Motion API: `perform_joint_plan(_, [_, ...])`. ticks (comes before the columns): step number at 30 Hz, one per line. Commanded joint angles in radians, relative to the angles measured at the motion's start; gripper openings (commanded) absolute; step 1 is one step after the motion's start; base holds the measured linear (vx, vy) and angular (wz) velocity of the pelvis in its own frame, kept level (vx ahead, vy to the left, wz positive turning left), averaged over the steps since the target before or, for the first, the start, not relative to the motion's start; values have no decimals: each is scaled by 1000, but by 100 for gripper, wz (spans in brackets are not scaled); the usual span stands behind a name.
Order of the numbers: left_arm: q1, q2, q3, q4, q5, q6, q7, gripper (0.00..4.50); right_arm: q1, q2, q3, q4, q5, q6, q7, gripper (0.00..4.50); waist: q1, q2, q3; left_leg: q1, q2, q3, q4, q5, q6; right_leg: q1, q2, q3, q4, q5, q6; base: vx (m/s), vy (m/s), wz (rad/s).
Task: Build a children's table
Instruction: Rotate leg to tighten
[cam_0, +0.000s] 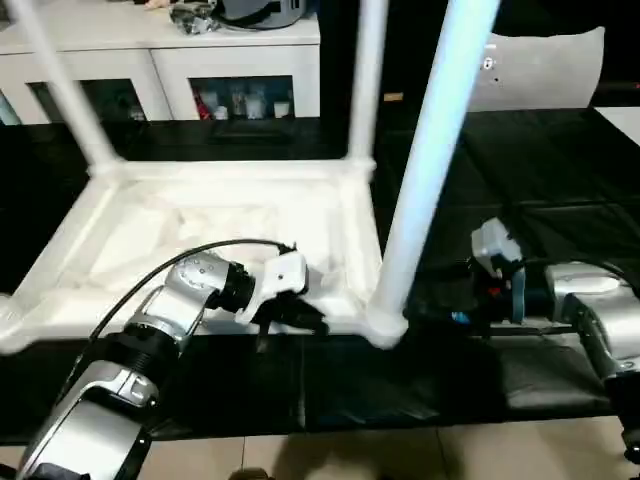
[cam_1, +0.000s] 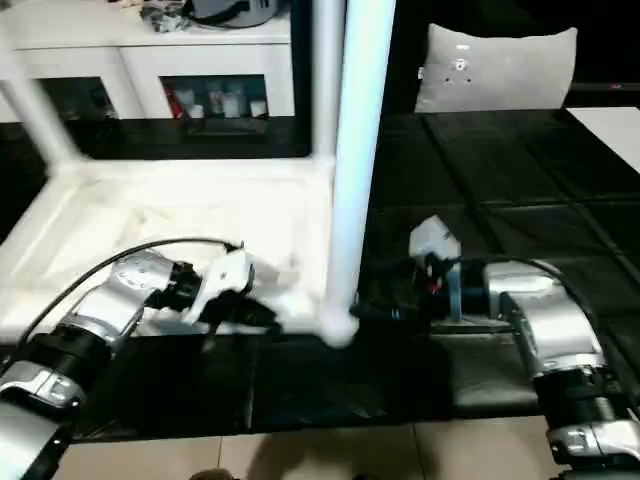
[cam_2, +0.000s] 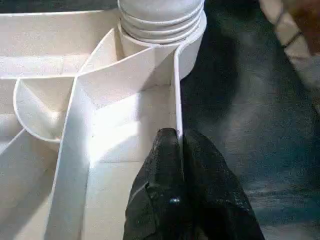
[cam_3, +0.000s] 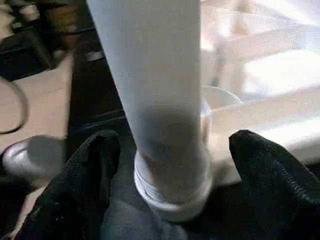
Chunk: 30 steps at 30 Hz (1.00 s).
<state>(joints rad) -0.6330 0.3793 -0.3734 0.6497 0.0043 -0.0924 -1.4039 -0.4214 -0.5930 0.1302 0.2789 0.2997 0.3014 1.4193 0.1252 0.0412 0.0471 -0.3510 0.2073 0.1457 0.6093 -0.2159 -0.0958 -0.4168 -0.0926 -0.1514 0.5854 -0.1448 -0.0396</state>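
Three legs (cam_0: 435, 170) rise from the upturned children's table (cam_0: 230, 230) on the black desk (cam_0: 560, 200) in the head views. Left wrist view: left pincer (cam_2: 177, 137) clamped on the table's thin rim. Right wrist view: right pincer (cam_3: 170, 150) spread apart, its fingers (cam_3: 262, 165) flanking the nearest leg's base.

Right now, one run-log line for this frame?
left gripper: shut on tabletop rim | right gripper: open around near-right leg, apart | leg: upright in corner socket | tabletop: upside down
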Motion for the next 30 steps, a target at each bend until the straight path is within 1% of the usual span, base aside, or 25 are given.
perform_joint_plan(1, [-15,-1,-22,-49,-2,-42,-39,0,-15,5,16,-12,16,7,25,348,-2,-20,-80,-8,21,14,-60,-56,119,77,-56,57,-64,-300,-126,0,0,0])
perform_joint_plan(3, [-17,-2,-22,-48,0,-48,-37,0,-13,11,23,-16,19,6,23,342,-2,-20,-79,-8,19,15,-61,-59,115,77,-56,56,-68,-316,-118,0,0,0])
perform_joint_plan(4, [-19,-3,-21,-45,0,-54,-38,0,-12,15,29,-18,21,6,28,325,-2,-22,-79,-10,17,16,-60,-58,108,78,-55,55,-69,-333,-106,0,0,0])
perform_joint_plan(6, [-21,-6,-20,-42,1,-57,-37,0,-11,25,33,-15,17,-7,22,305,-1,-21,-79,-10,17,16,-60,-55,106,78,-55,55,-70,-338,-100,0,0,0])
perform_joint_plan(8, [-25,-9,-19,-35,1,-64,-41,0,-13,37,37,-4,16,-10,26,301,-1,-21,-79,-10,17,15,-61,-56,103,77,-54,54,-71,-344,-93,0,0,0])
perform_joint_plan(9, [-26,-9,-19,-33,0,-66,-42,0,-14,39,39,-1,16,-10,29,278,0,-20,-81,-10,18,15,-61,-52,103,77,-55,54,-70,-338,-94,0,0,0])
perform_joint_plan(10, [-26,-9,-19,-33,0,-66,-42,0,-14,39,39,-1,16,-10,29,267,0,-20,-80,-10,19,14,-61,-47,104,76,-54,55,-69,-329,-96,0,0,0])
perform_joint_plan(12, [-27,-9,-19,-30,0,-70,-44,0,-15,39,40,1,17,-9,34,260,2,-20,-81,-10,19,14,-61,-45,104,76,-54,55,-68,-322,-98,0,0,0])
perform_joint_plan(13, [-26,-9,-16,-28,-3,-65,-41,0,-14,40,44,1,25,11,44,260,3,-20,-81,-10,19,15,-61,-45,105,76,-54,55,-68,-322,-98,0,0,0])
perform_joint_plan(15, [-24,-7,-13,-25,-4,-59,-33,0,-11,45,49,1,39,35,47,223,6,-20,-81,-11,18,15,-60,-40,107,77,-54,55,-67,-320,-98,0,0,0])
perform_joint_plan(18, [-24,-11,-5,-21,-2,-29,-6,0,2,65,40,-5,49,71,5,214,10,-19,-79,-9,18,16,-61,-44,101,75,-54,55,-70,-335,-93,0,0,0])
perform_joint_plan(19, [-25,-15,0,-18,-1,-11,12,0,9,77,34,-10,54,93,-21,207,8,-19,-77,-9,18,17,-62,-56,94,74,-53,54,-74,-356,-86,0,0,0])
perform_joint_plan(20, [-25,-16,1,-18,-1,-8,14,0,10,78,33,-10,54,95,-25,207,8,-21,-77,-8,14,17,-63,-69,88,76,-54,52,-77,-382,-75,0,0,0])
perform_joint_plan(21, [-30,-37,17,-17,-6,53,61,0,16,117,21,1,33,116,-122,207,7,-11,-75,-6,13,17,-63,-81,80,73,-53,51,-84,-406,-65,0,0,0])
perform_joint_plan(22, [-30,-39,18,-18,-6,59,66,0,15,122,21,4,29,116,-134,207,3,-14,-72,-3,12,17,-65,-99,68,70,-52,47,-90,-435,-57,0,0,0])
perform_joint_plan(24, [-38,-72,33,-27,-4,131,135,0,9,185,7,36,-17,104,-280,207,0,-15,-71,-2,7,18,-64,-113,55,71,-51,44,-95,-467,-43,0,0,0])
perform_joint_plan(25, [-47,-108,46,-34,5,196,218,0,-1,249,-17,50,-43,117,-418,206,-17,-13,-69,-2,4,17,-65,-125,35,70,-50,38,-100,-497,-26,0,0,0])
perform_joint_plan(26, [-50,-119,50,-36,9,215,243,0,-5,267,-25,53,-47,124,-458,206,-24,-13,-68,-2,3,15,-65,-134,31,70,-50,34,-105,-509,-20,0,0,0])
perform_joint_plan(27, [-61,-155,62,-40,14,272,314,0,-19,323,-47,60,-59,150,-570,205,-32,-13,-68,-3,2,13,-65,-140,26,72,-50,30,-106,-520,-13,0,0,0])
perform_joint_plan(28, [-63,-164,65,-40,14,285,328,0,-24,335,-52,61,-61,157,-594,205,-47,-10,-68,-4,2,10,-66,-152,24,76,-50,25,-110,-521,-9,0,0,0])
perform_joint_plan(29, [-71,-187,73,-37,16,311,371,0,-39,367,-65,73,-68,170,-660,203,-54,-9,-69,-7,3,7,-66,-155,25,79,-50,21,-111,-517,-6,0,0,0])
perform_joint_plan(30, [-77,-201,79,-33,18,323,398,0,-50,386,-74,82,-72,176,-701,203,-67,-8,-69,-5,1,8,-65,-167,31,77,-49,20,-116,-508,-7,0,0,0])
